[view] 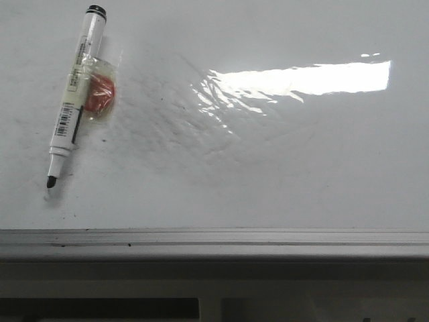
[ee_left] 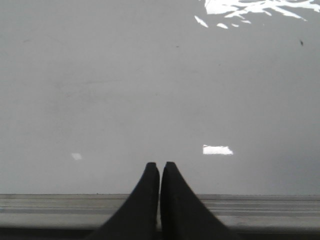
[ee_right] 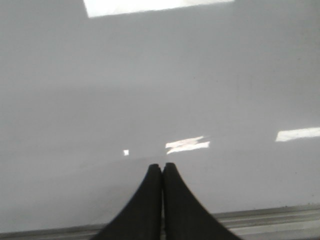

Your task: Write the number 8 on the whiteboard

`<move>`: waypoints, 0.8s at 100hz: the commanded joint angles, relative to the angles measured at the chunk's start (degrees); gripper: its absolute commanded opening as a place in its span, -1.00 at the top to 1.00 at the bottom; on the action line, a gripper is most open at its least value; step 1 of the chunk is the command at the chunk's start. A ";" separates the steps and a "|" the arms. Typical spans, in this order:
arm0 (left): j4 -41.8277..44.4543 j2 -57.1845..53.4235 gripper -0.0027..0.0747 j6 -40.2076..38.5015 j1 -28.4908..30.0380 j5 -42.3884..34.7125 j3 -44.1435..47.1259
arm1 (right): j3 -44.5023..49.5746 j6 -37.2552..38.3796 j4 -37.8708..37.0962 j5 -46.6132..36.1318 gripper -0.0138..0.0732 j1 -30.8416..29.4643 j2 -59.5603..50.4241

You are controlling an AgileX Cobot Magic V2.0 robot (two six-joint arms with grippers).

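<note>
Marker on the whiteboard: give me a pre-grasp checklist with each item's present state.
1. Marker lying in view on the whiteboard, uncapped tip toward the near rail: ok.
2. Left hand empty: ok, but fingers shut, must open: not ok.
3. Right hand empty, fingers shut: ok as idle.
4. Writing area free of an 8: ok, none drawn yet.
5. Orange piece under tape on the marker barrel, possibly hampering the grip: cannot tell.
6. Wrinkled film under the glare: not ok for smooth strokes.

I see the whiteboard lying flat; a marker rests on it toward ten o'clock, touching a taped red lump.
</note>
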 commanded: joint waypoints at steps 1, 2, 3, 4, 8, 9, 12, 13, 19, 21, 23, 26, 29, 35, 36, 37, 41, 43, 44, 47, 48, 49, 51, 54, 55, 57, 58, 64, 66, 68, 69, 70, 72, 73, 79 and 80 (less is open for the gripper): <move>0.93 -1.53 0.98 -0.18 0.09 -3.52 2.32 | 0.73 -0.68 -0.05 -1.14 0.84 -0.30 -1.25; 0.93 -1.53 0.98 -0.18 0.09 -3.66 2.32 | 0.73 -0.68 -0.05 -1.14 0.84 -0.30 -1.25; 0.93 -1.53 0.98 -0.18 0.09 -3.82 2.32 | 0.73 -0.68 -0.05 -1.14 0.84 -0.30 -1.25; 0.93 -1.53 0.98 -0.18 0.09 -4.24 2.32 | 0.73 -0.68 -0.05 -1.14 0.84 -0.30 -1.25; 0.93 -1.53 0.98 -0.18 0.09 -5.51 2.32 | 0.73 -0.68 -0.05 -1.14 0.84 -0.30 -1.25; 0.93 -1.53 0.98 -0.18 0.09 -5.75 2.32 | 0.73 -0.68 -0.05 -1.14 0.84 -0.30 -1.25; 0.93 -1.53 0.98 -0.18 0.09 -6.66 2.32 | 0.73 -0.68 -0.05 -1.14 0.84 -0.30 -1.25; 0.93 -1.53 0.98 -0.18 0.09 -7.01 2.32 | 0.73 -0.68 -0.05 -1.14 0.84 -0.30 -1.25; 0.93 -1.53 0.98 -0.18 0.09 -8.41 2.32 | 0.73 -0.68 -0.05 -1.14 0.84 -0.30 -1.25; 0.93 -1.53 0.98 -0.18 0.09 -8.85 2.32 | 0.73 -0.68 -0.05 -1.29 0.84 -0.30 -1.25; 0.93 -1.53 0.98 -0.18 0.09 -9.16 2.32 | 0.73 -0.68 -0.05 -1.46 0.84 -0.30 -1.25; 0.83 -1.53 0.98 -0.18 0.09 -9.59 2.32 | 0.73 -0.68 -0.05 -1.96 0.84 -0.30 -1.25; 0.83 -1.53 0.98 -0.18 0.09 -10.00 2.32 | 0.73 -0.68 -0.05 -2.64 0.84 -0.30 -1.25; 1.67 -1.53 0.98 -0.18 0.15 -11.00 2.32 | 0.73 -0.68 -0.05 -5.71 0.84 -0.30 -1.25; 1.95 -1.53 0.98 -0.18 0.24 -11.28 2.32 | 0.73 -0.68 -0.05 -6.15 0.84 -0.30 -1.25; 2.05 -1.53 0.98 -0.18 0.24 -11.46 2.32 | 0.73 -0.68 -0.05 -7.08 0.84 -0.30 -1.25; 2.05 -1.53 0.98 -0.18 0.28 -12.33 2.32 | 0.73 -0.68 -0.05 -9.86 0.84 -0.30 -1.25; 2.05 -1.53 0.98 -0.18 0.28 -12.75 2.32 | 0.73 -0.68 -0.05 -10.78 0.84 -0.30 -1.25; 2.05 -1.53 0.98 -0.18 0.28 -12.88 2.32 | 0.73 -0.68 -0.05 -11.62 0.84 -0.30 -1.25; 2.05 -1.53 0.98 -0.18 0.28 -13.37 2.32 | 0.73 -0.68 -0.05 -13.04 0.84 -0.30 -1.25; 2.05 -1.53 0.98 -0.18 0.28 -13.66 2.32 | 0.73 -0.68 -0.05 -13.40 0.84 -0.30 -1.25; 2.05 -1.53 0.98 -0.18 0.28 -13.79 2.32 | 0.73 -0.68 -0.05 -14.05 0.84 -0.30 -1.25; 2.05 -1.53 0.98 -0.18 0.28 -14.16 2.32 | 0.73 -0.68 -0.05 -14.82 0.84 -0.30 -1.25; 2.05 -1.53 0.98 -0.18 0.28 -14.48 2.32 | 0.73 -0.68 -0.05 -15.98 0.84 -0.30 -1.25; 2.05 -1.53 0.98 -0.18 0.28 -14.73 2.32 | 0.73 -0.68 -0.05 -16.23 0.84 -0.30 -1.25; 2.05 -1.53 0.98 -0.18 0.28 -15.19 2.32 | 0.73 -0.57 0.05 -17.07 0.84 -0.30 -1.25; 2.05 -1.53 0.98 -0.18 0.28 -15.35 2.32 | 0.73 -0.57 0.17 -17.67 0.84 -0.30 -1.25; 1.80 -1.53 0.98 -0.18 0.28 -16.74 2.32 | 0.73 -0.46 0.61 -20.12 0.84 -0.30 -1.25; 1.64 -1.53 0.98 -0.18 0.28 -17.09 2.32 | 0.73 -0.31 0.61 -21.22 0.84 -0.30 -1.25; 1.10 -1.53 0.98 -0.18 0.28 -17.78 2.32 | 0.73 -0.17 0.74 -22.31 0.84 -0.30 -1.25; 0.64 -1.53 0.98 -0.18 0.28 -18.45 2.32 | 0.73 -0.17 0.74 -22.68 0.84 -0.30 -1.25; 0.38 -1.53 0.98 -0.18 0.28 -19.13 2.32 | 0.73 -0.17 0.74 -23.51 0.84 -0.30 -1.25; -0.26 -1.53 0.98 -0.18 0.28 -20.33 2.32 | 0.73 -0.17 0.74 -24.85 0.84 -0.30 -1.25; -0.43 -1.53 0.98 -0.18 0.28 -20.89 2.32 | 0.73 -0.17 0.74 -25.28 0.84 -0.30 -1.25; -0.84 -1.53 0.98 -0.18 0.28 -25.88 2.22 | 0.33 -0.17 0.74 -27.92 0.84 -0.30 -1.25; -0.84 -1.53 0.98 -0.18 0.28 -26.39 2.22 | 0.25 -0.17 0.74 -27.92 0.84 -0.30 -1.25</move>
